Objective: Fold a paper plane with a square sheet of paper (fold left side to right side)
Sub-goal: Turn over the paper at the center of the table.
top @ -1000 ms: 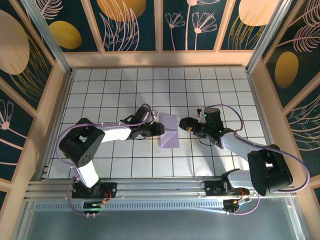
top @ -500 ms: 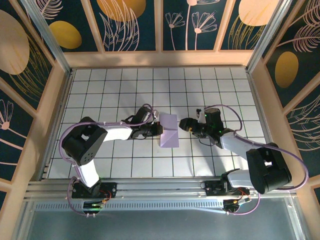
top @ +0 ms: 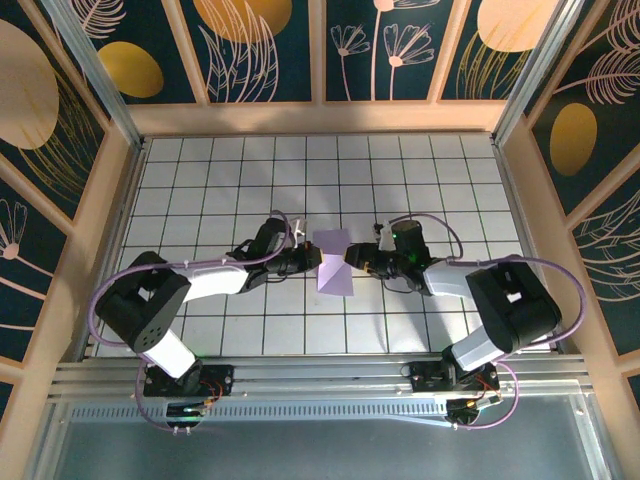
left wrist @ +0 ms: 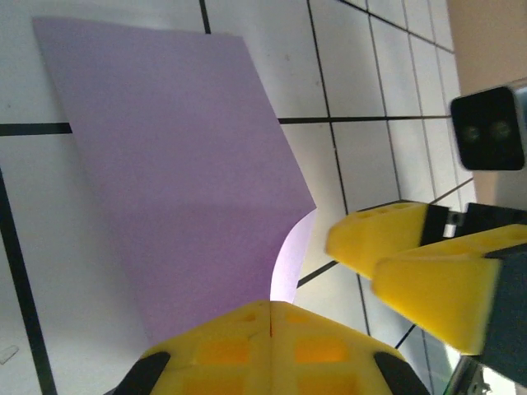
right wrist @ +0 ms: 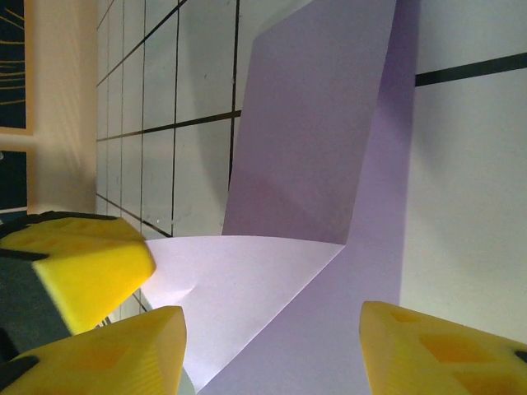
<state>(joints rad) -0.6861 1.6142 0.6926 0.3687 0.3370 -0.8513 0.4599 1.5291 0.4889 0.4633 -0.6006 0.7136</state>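
- Paper first: I saw the square sheet of paper (top: 334,262) lying creased at the centre of the top view, between both arms.
- Low in my left wrist view, the left gripper (left wrist: 270,317) was pressed together, pinching the sheet's lifted edge.
- My right wrist view added the right gripper (right wrist: 272,346), jaws spread, straddling the pale raised flap.

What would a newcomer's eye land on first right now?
The lavender sheet of paper, partly folded, lies mid-way across the white gridded table, with both arms meeting at it. The left gripper is shut on a lifted flap at the sheet's left side. The right gripper stands open at its right side.
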